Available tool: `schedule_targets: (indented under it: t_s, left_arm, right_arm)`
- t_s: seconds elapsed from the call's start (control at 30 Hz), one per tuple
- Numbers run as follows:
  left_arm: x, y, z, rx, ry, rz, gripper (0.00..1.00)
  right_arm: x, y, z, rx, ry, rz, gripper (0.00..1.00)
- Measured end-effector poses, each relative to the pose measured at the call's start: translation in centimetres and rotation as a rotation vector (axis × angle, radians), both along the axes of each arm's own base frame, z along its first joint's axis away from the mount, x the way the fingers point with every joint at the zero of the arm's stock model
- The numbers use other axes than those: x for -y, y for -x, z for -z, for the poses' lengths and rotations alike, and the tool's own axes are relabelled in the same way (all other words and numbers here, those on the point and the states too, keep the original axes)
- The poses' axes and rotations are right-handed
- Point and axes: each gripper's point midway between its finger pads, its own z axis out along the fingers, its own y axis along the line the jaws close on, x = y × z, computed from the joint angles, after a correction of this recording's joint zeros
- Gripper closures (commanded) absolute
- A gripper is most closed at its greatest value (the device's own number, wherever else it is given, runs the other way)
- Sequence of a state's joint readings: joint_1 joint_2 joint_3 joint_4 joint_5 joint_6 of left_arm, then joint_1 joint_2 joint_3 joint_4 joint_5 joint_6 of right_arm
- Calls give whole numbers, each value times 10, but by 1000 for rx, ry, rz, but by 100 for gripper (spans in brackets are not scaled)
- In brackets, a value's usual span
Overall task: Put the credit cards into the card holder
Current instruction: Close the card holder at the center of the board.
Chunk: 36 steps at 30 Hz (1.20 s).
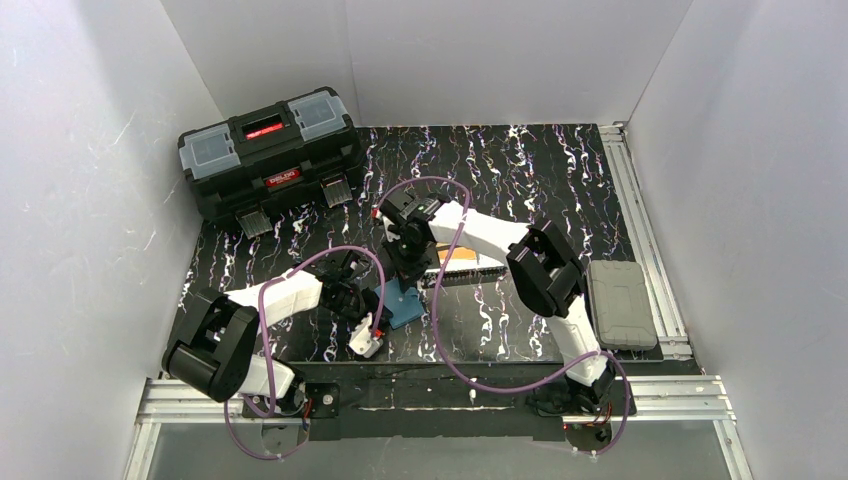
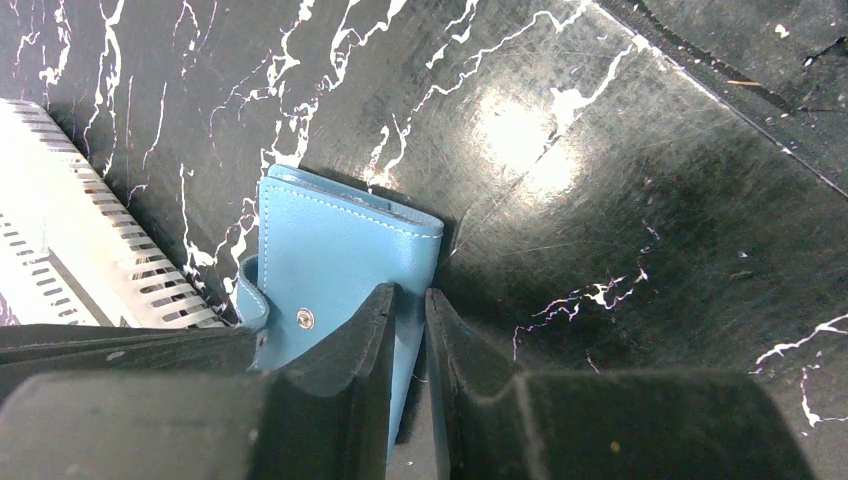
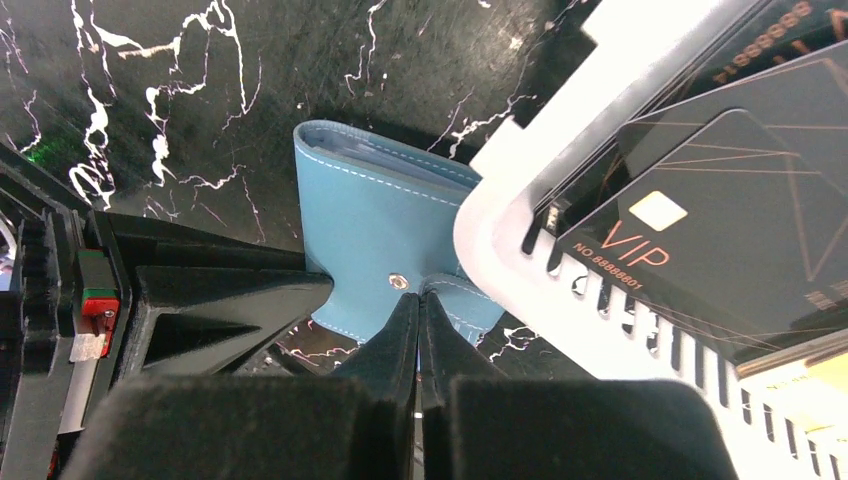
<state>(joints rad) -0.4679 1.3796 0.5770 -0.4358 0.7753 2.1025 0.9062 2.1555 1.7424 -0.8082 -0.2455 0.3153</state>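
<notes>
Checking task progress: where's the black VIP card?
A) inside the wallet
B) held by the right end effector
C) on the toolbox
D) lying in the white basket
D: the black card lies flat inside the white basket, next to the wallet.

- Black credit card (image 3: 720, 240), lying in the white basket (image 3: 520, 200): "VIP" in copper capitals, with "NO 88888801" in smaller print just beneath.
- Second dark card (image 3: 800, 30), behind the first: a row of copper digits (seen upside down, mostly eights; the edge of the right wrist view cuts the number off).
- Black toolbox (image 1: 270, 160): red labels with pale lettering on lid and front, too small to read.
</notes>
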Motion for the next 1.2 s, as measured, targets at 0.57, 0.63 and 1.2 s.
schedule_targets:
  t_s: [0.57,0.63,1.2]
  left_arm:
    - [0,0,0,-1,-2,1,86]
    - [0,0,0,-1,-2,1,86]
    - [0,1,0,0,-2,2,87]
  right_arm:
    - [-7,12,-3,-10,-15,-39,99]
    - [-6,13,-3,-10,-13,-41,99]
    - [-7,15,4,-28,-7,-46,99]
